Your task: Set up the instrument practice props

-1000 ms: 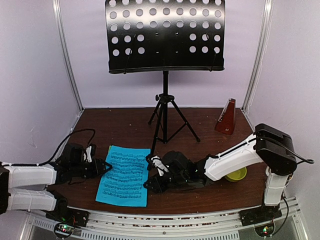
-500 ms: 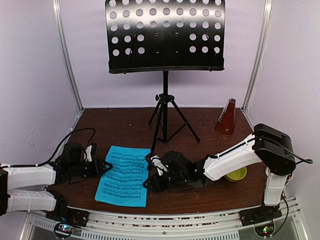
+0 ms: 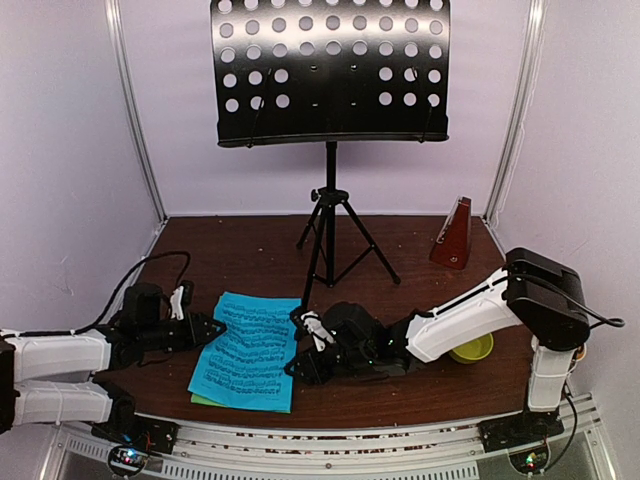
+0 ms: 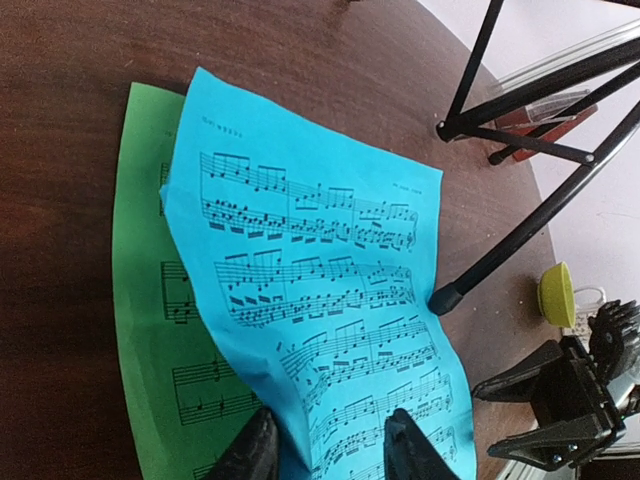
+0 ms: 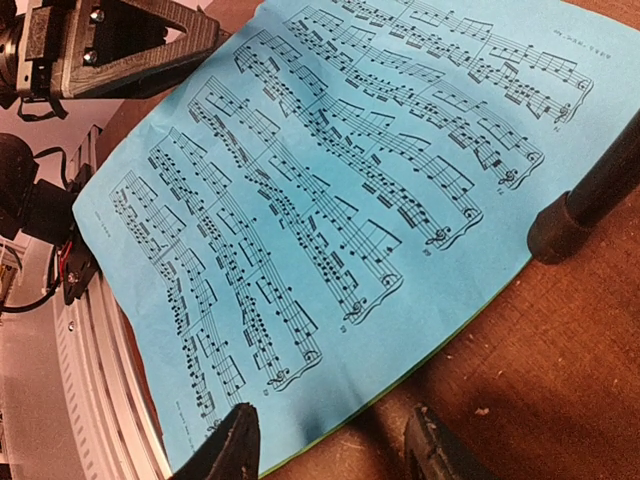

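Blue sheet (image 4: 330, 300) lies printed side up on the green sheet (image 4: 145, 300). Both are on the brown table (image 3: 250, 245), in front of the music stand (image 3: 330, 70). The stand's perforated desk carries nothing yet.

Tools:
- Left gripper (image 4: 332, 450): jaws apart, 1 finger on each side of the blue sheet's near edge. The paper bows up between them. Not clamped, as far as the left wrist view shows.
- Right gripper (image 5: 335, 445): jaws apart, low over the opposite edge of the same sheet, just beside a stand foot (image 5: 560, 235). It holds nothing.

Step in hand (judgement): pick up the blue sheet for the stand.
- Close on the blue sheet only; the green edge sits right under it and could be pinched along with it.
- Grip well in from the edge so the thin paper does not slip or tear.
- Lift clear of the tripod legs before swinging toward the desk.

Metronome (image 3: 455, 235): upright at the back right, well apart from both arms.

Containers: 1 yellow-green bowl (image 3: 472, 349), partly hidden by the right arm. The part of its inside that shows looks bare.
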